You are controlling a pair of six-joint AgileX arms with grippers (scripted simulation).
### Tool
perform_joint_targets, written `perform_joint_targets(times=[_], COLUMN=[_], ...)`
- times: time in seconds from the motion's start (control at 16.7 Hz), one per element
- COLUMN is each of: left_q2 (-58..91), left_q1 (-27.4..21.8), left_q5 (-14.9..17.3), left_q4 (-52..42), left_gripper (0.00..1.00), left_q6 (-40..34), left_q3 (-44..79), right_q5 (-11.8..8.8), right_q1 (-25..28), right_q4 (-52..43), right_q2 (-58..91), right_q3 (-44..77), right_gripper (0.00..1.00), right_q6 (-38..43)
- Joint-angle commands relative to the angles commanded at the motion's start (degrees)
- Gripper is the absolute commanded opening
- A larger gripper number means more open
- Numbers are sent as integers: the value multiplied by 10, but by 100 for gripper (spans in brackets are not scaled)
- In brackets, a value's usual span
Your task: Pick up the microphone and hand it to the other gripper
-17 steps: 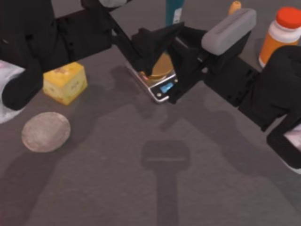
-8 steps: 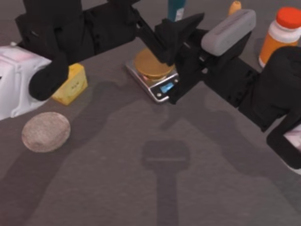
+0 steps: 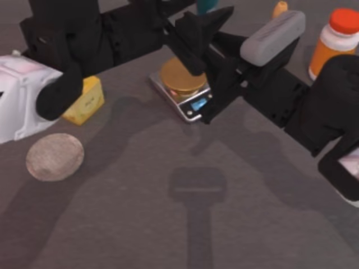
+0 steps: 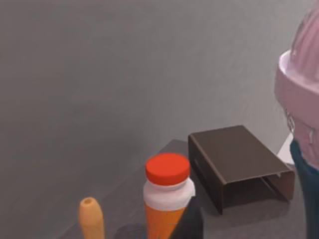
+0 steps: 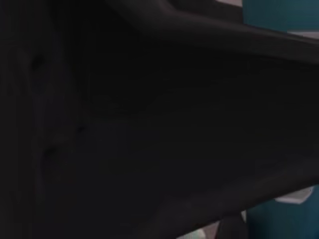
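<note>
The microphone is up in the air at the back middle; in the top view only a bit of its teal handle (image 3: pixel 205 5) shows. The left wrist view has its pale mesh head (image 4: pixel 299 99) above the teal handle (image 4: pixel 306 189), off to one side of one black fingertip (image 4: pixel 192 221). My left gripper (image 3: pixel 205 31) is open, just beside the handle and not around it. My right gripper (image 3: pixel 220 47), with its grey block (image 3: pixel 273 35), comes in from the right and holds the microphone; its fingertips are hidden. The right wrist view is dark.
Under both grippers stands a silver scale (image 3: pixel 193 103) with a brass-coloured round thing (image 3: pixel 180 75) on it. A yellow block (image 3: pixel 84 102) and a grey disc (image 3: pixel 55 157) lie at the left. An orange bottle with a red cap (image 3: pixel 336 39) stands back right, with a brown box (image 4: pixel 239 164) near it.
My left arm has swung in from the left, and its gripper has risen from over the scale up to the teal handle. The right arm has not moved.
</note>
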Motion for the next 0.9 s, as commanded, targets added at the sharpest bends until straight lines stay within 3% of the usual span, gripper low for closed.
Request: perform_joint_targets(times=[0.24,0.78,0.9], left_q2=[0,0,0], left_q1=[0,0,0], left_q5=[0,0,0], left_q4=[0,0,0], left_gripper=[2,0,0], left_q6=[0,0,0], left_q3=[0,0,0], right_q5=[0,0,0], right_q1=[0,0,0], right_q4=[0,0,0], right_q2=[0,0,0], right_q3=[0,0,0], right_gripper=[0,0,15], right_q6=[0,0,0])
